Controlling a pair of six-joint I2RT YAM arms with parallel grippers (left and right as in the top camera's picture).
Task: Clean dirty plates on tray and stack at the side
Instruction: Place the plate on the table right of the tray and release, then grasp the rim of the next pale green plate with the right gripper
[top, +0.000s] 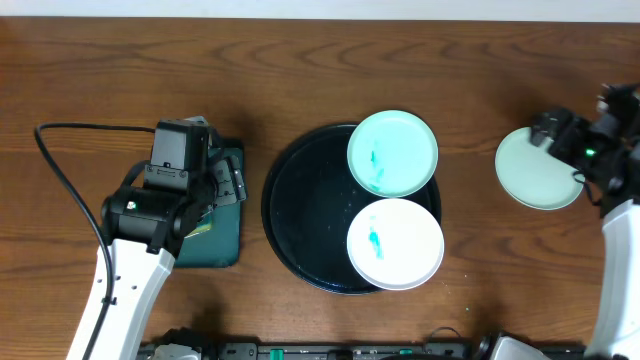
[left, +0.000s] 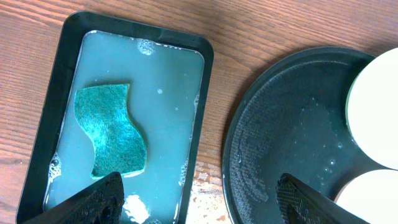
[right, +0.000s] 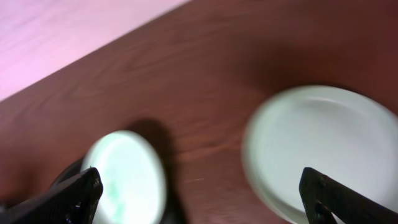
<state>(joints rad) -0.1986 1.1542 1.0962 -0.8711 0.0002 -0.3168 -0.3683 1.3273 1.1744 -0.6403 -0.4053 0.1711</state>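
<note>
The round black tray (top: 305, 205) holds a mint-green plate (top: 392, 152) with teal smears left of its centre and a white plate (top: 395, 243) with a teal smear left of its centre. A second pale mint plate (top: 535, 170) lies on the bare wood at the right; it also shows in the right wrist view (right: 317, 143). My right gripper (right: 202, 199) is open and empty, hovering over the wood beside that plate (top: 570, 140). My left gripper (left: 199, 202) is open and empty above the gap between the sponge tray and the black tray (left: 280, 124).
A rectangular dark green tray (left: 50, 112) of soapy water holds a teal sponge (left: 111, 130) left of the black tray. A black cable (top: 60, 170) loops over the table at the left.
</note>
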